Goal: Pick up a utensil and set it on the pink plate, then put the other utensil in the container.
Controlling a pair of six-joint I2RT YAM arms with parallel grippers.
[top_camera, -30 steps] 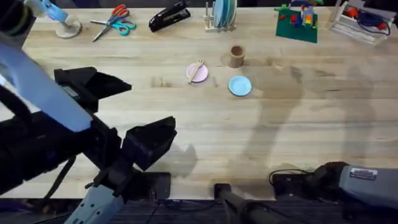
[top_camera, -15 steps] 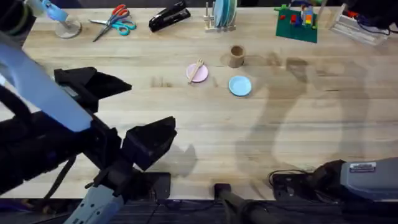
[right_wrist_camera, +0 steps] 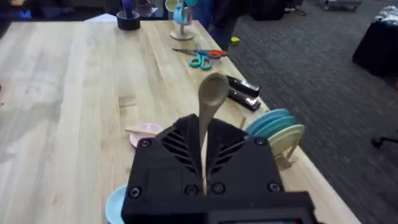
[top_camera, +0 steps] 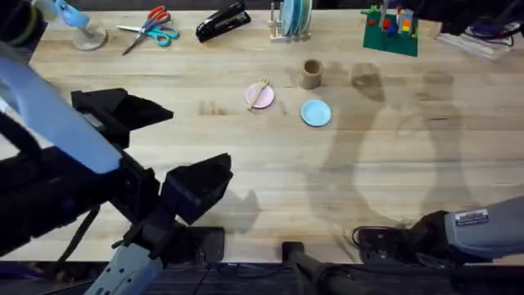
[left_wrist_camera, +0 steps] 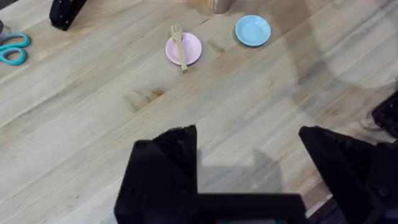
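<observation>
Hidden or cut off: the right gripper (right_wrist_camera: 204,163) hides most of the small pale wooden spoon (right_wrist_camera: 211,99); its oval bowl sticks up above the black fingers (right_wrist_camera: 177,144). In the right wrist view the small round pale pink plate (right_wrist_camera: 145,132) and the light blue round plate (right_wrist_camera: 118,202) are partly behind that gripper.
Right jaws: closed tight on the spoon's handle.
Left jaws: the left gripper (left_wrist_camera: 249,163) stands wide apart with nothing between its black fingers (left_wrist_camera: 166,163), over bare table at the near left.
Fork: the small pale wooden fork (top_camera: 261,88) lies across the pink plate (top_camera: 259,96), tines toward the far side, handle end reaching past the near rim.
Container: the short brown cylindrical cup (top_camera: 311,74) stands upright just right of and beyond the pink plate; the blue plate (top_camera: 316,113) lies near, on its near side.
Table: pale wooden table (top_camera: 246,164); large soft shadows fall on its right half.
Writing: a white label on the right arm (top_camera: 471,218) is too small to read.
</observation>
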